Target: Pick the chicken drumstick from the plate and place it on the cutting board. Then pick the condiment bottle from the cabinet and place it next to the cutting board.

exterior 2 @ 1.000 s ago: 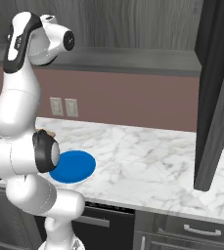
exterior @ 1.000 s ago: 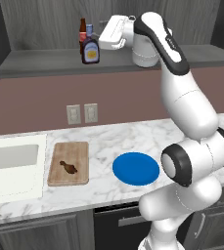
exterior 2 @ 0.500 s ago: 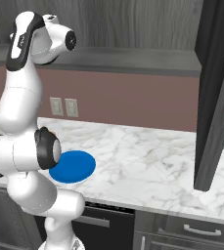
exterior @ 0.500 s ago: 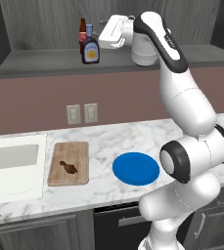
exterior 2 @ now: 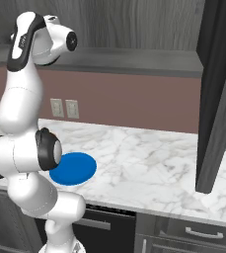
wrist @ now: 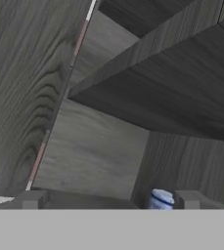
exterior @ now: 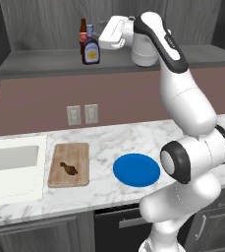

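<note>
Left base view: squat dark-brown condiment bottle [exterior: 91,49] with pale bluish cap and yellow-orange label stands upright on the long grey wood-grain cabinet shelf [exterior: 45,63], a slim brown bottle [exterior: 82,35] with a red label just behind it to the left. White two-finger gripper [exterior: 105,35] hovers just right of the squat bottle at cap height, jaws spread wide, nothing held. Hand view: pale cap [wrist: 161,199] sits low between the two finger tips, untouched. Below, on the white marble counter [exterior: 133,135]: small brown chicken drumstick [exterior: 69,168] lies on the rectangular light-brown wooden cutting board [exterior: 69,151]. Round bright blue plate [exterior: 136,170] lies bare, near the board's right edge, apart from it. White sink [exterior: 11,165] left of the board.
</note>
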